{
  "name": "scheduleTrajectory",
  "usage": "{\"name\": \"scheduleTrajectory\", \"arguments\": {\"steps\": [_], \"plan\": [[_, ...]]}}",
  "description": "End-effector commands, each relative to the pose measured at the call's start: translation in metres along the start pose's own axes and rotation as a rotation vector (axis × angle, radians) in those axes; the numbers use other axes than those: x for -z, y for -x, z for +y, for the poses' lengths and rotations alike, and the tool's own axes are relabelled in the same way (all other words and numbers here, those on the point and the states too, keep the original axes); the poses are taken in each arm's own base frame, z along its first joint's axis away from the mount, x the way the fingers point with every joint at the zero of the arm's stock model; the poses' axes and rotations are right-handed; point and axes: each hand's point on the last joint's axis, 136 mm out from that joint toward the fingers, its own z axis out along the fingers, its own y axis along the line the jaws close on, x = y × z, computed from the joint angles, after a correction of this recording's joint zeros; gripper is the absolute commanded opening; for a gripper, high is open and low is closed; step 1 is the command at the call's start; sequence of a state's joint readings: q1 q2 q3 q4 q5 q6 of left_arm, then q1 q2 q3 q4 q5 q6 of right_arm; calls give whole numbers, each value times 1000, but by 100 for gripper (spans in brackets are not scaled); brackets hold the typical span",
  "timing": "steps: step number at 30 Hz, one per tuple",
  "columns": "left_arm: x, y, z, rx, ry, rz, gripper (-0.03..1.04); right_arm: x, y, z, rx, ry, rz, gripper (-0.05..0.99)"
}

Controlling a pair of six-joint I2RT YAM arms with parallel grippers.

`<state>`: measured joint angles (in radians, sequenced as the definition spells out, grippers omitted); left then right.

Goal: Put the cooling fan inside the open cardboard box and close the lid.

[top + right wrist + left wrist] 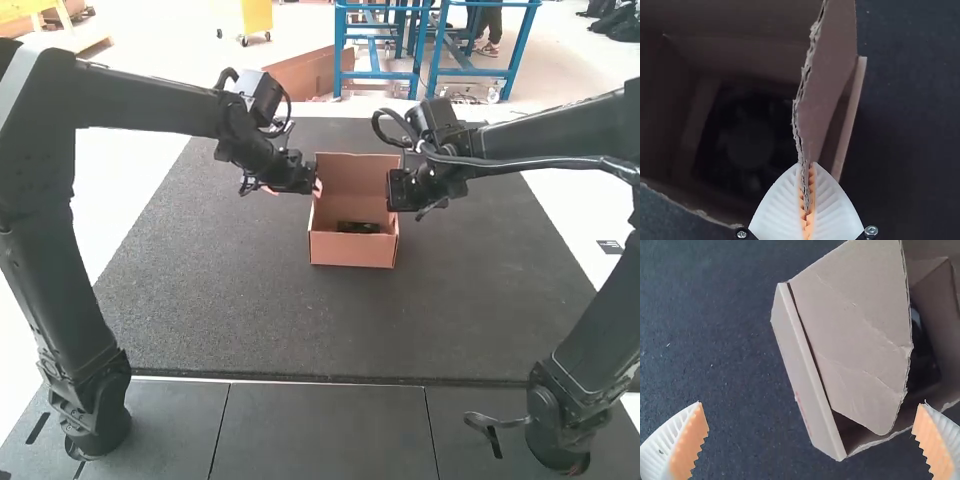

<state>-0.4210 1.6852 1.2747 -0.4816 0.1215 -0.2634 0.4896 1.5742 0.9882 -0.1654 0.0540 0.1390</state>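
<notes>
Cardboard box (352, 245) sits mid-bench on the dark mat (200, 285), rather toward the far edge. The cooling fan (747, 145) already lies on its floor, so closing is the step in hand. The right end effector (806, 175) pinches the right side flap (827, 90). The left end effector (303, 186), fingers spread, hangs just beside the left flap (855, 340). Next, both flaps likely need folding inward before the lid.

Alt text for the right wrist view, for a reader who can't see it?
The right gripper is shut on the edge of a flap of the open cardboard box. Inside, the dark cooling fan lies on the box floor.
</notes>
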Motion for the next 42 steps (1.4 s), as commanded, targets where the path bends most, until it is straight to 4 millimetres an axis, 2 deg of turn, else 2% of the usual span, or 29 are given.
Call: {"name": "scheduleTrajectory", "arguments": {"steps": [1, 9, 10, 11, 15, 18, 22, 25, 27, 32, 37, 42], "plan": [[14, 4, -8, -2, -22, -33, 97, 6, -2, 4, 10, -1, -12, -1], [16, -12, -5, 0, -14, -7, 97, 1, -25, -3, 17, -23, 30, -1], [17, -15, -4, -1, -12, -1, 97, 2, -24, -3, 8, -21, 26, 4], [18, -17, -4, -3, -9, 6, 97, 2, -22, -3, -4, -22, 23, 18], [26, -31, 1, 0, 10, 57, 97, 17, 4, 5, -23, 10, -29, 90], [38, -24, 24, 4, 110, 21, 97, 34, 28, 16, -26, 67, -74, 92], [53, 10, 61, 40, 227, -116, 97, 64, 62, 27, -23, 128, -148, 92], [63, 37, 75, 57, 269, -206, 97, 84, 72, 22, -4, 121, -165, 92], [61, 48, 76, 56, 273, -230, 97, 95, 71, 16, 21, 109, -167, 92], [50, 79, 62, 30, 246, -268, 97, 124, 66, 2, 74, 85, -185, 92], [30, 106, 18, -32, 171, -283, 97, 136, 48, 1, 91, 99, -140, 92], [10, 117, -17, -77, 113, -267, 97, 139, 38, 4, 91, 121, -105, 92]]}}
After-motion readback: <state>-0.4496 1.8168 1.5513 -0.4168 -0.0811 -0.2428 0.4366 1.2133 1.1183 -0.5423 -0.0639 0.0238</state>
